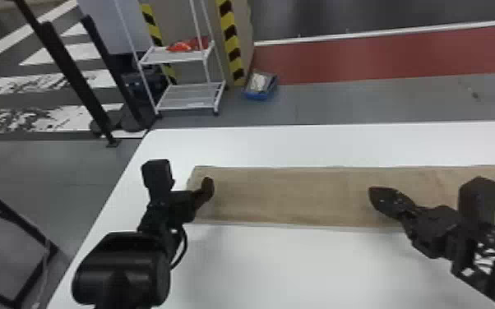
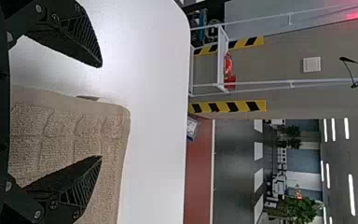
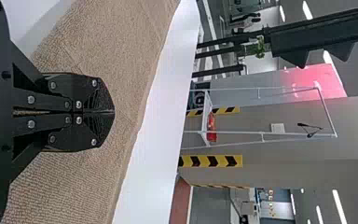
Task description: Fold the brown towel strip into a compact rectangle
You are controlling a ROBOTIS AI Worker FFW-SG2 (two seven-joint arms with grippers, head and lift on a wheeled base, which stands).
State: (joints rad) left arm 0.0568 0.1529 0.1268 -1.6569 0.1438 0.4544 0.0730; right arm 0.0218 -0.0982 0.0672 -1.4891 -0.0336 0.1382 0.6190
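Left pincer [image 2: 101, 111] stands wide at the left end of the brown towel strip [image 1: 283, 195], one finger over the cloth and the other out past its side, above the white tabletop [image 1: 292, 263]. Right pincer [image 3: 114, 112] has its fingers pressed together above the strip farther right; no cloth shows pinched between them. The towel lies flat and long across the tabletop, running on to the right edge of the head view.

It should handle as light, soft and limp, with a rough weave that gives good grip and little that could break. The best hold is probably at the left end, near the middle of its width, taking every layer. A shallow pinch might catch only the top layer, and a corner hold would likely let the other side droop and skew the fold.
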